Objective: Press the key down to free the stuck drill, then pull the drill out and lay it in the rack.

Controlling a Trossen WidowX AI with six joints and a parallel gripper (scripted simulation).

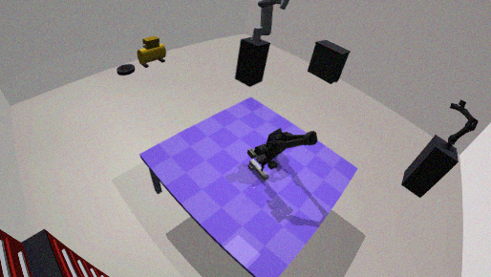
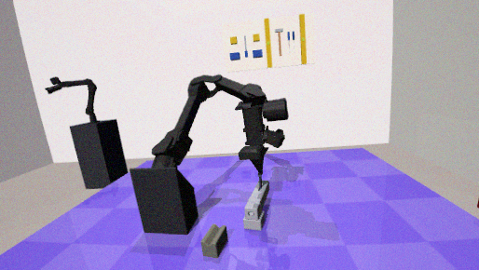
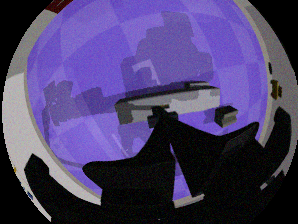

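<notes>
A long light grey block (image 1: 258, 170) (image 2: 257, 205) (image 3: 192, 102) lies on the table, with a round hole in its near end in the exterior view. I take it for the holder of the stuck drill; drill and key cannot be told apart from it. My gripper (image 2: 260, 185) (image 3: 164, 120) is shut and points straight down. Its tips are at the top of the block, toward the end away from the hole, and seem to touch it. The dark fingers hide what is right under them. The rack (image 1: 252, 153) (image 2: 214, 242) (image 3: 227, 116), a small grey-brown grooved block, stands apart from the long block.
The purple checked table (image 1: 205, 143) (image 2: 373, 219) carries both blocks. My arm stands on a black pedestal (image 2: 160, 205) to the left of the blocks in the exterior view. Other arms on black pedestals (image 1: 252, 62) (image 1: 430, 167) stand away from the table.
</notes>
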